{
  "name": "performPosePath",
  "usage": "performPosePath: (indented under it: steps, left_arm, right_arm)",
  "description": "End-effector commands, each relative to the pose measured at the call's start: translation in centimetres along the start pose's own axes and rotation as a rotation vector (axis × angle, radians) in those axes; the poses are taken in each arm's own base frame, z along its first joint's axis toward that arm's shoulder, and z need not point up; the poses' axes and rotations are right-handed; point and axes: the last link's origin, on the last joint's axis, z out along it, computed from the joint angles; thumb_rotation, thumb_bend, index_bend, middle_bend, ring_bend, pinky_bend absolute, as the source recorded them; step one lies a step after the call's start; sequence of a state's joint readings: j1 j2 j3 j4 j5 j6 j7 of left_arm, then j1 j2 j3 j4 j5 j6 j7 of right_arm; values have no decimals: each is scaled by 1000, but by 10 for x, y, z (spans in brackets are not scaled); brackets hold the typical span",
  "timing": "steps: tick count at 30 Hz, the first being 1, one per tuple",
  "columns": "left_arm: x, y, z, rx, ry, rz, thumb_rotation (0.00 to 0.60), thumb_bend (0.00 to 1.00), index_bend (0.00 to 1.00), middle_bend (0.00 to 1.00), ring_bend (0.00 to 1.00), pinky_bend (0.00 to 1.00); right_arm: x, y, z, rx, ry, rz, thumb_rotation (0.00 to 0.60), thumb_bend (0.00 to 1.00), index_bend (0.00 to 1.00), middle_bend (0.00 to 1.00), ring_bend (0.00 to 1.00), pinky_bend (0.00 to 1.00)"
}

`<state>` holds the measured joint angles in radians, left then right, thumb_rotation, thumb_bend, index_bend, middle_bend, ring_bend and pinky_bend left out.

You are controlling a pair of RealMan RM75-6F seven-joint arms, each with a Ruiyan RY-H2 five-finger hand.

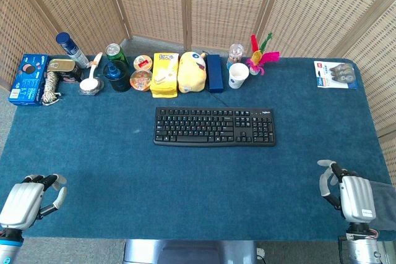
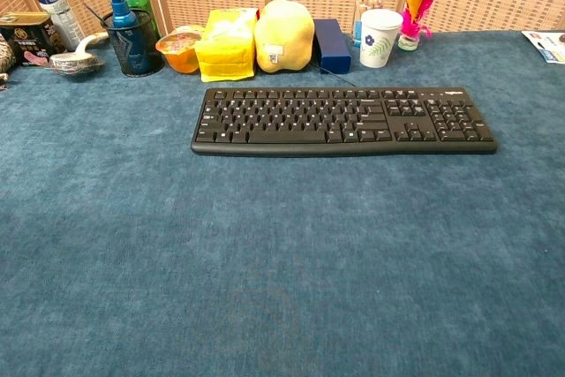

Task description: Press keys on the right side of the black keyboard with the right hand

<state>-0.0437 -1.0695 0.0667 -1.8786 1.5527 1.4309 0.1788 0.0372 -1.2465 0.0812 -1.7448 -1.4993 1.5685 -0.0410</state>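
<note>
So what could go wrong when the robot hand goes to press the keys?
The right robot hand sits at the table's near edge, apart from the black keyboard, so a long reach may land on the wrong keys. If it overshoots, it might tip the paper cup or the feather toy just behind the keyboard's right side. A hard press might also slide the keyboard on the blue cloth.

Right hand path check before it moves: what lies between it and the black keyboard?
Only bare blue cloth separates the right hand from the black keyboard, per the head view.
</note>
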Motion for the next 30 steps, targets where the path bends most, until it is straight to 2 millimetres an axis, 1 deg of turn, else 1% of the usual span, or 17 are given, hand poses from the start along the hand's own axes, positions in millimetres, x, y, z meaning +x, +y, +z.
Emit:
performPosePath:
  steps: [1,6,10,12,14,16,17,19,20,22,24,25,26,28,30]
  left_arm:
    - [0,0,0,0,-2,2,39,394,397,497,432,325]
    - [-1,1,0,-2,0,-1,34,395,398,497,432,325]
    - [2,0,-1,-3,6,5,37,395,397,496,432,325]
    - [4,1,0,-4,12,6,38,396,397,496,433,325]
    - [9,1,2,-9,28,15,38,395,397,496,433,325]
    - [13,2,4,-14,36,25,35,395,397,496,433,326]
    - [14,3,5,-16,36,27,36,395,397,497,433,326]
    - [16,5,6,-22,37,30,38,395,397,496,433,325]
    - [16,6,7,-27,34,30,36,395,397,496,433,325]
    - [14,10,8,-34,28,27,34,394,397,497,432,325]
    - [13,12,10,-39,20,25,34,394,397,497,432,325]
    - [12,13,11,-41,17,25,33,395,397,497,432,325]
    - [12,14,12,-42,15,26,33,394,397,497,433,325]
    - [10,16,13,-46,9,28,34,394,397,497,433,325]
    - [10,17,15,-46,6,29,32,394,397,496,432,325]
  right_arm:
    - [-1,0,0,-1,-2,-2,0,569,332,555,591,627]
    - [-2,0,2,4,-18,-4,0,569,332,556,591,628]
    - [4,-12,11,53,-30,33,0,569,332,555,591,628]
    - [8,-21,20,92,-31,61,0,569,332,555,594,629]
    - [13,-36,35,150,-42,106,0,569,332,556,608,640]
    - [16,-53,56,203,-76,148,0,569,332,564,640,661]
    - [18,-57,64,214,-93,154,0,569,332,582,669,681]
    - [19,-68,80,238,-140,149,0,569,332,638,734,740]
    - [19,-75,91,247,-169,142,0,569,332,678,782,787]
    - [19,-86,111,254,-216,121,0,568,331,764,885,879]
    - [14,-99,127,257,-274,132,0,569,329,877,985,974]
    - [12,-104,136,255,-309,134,0,571,328,902,997,990]
    - [11,-107,140,254,-330,133,0,575,327,938,1000,1000]
    - [2,-115,157,249,-412,104,0,585,324,978,1000,1000]
    - [-4,-119,169,239,-462,72,0,602,320,999,1000,1000]
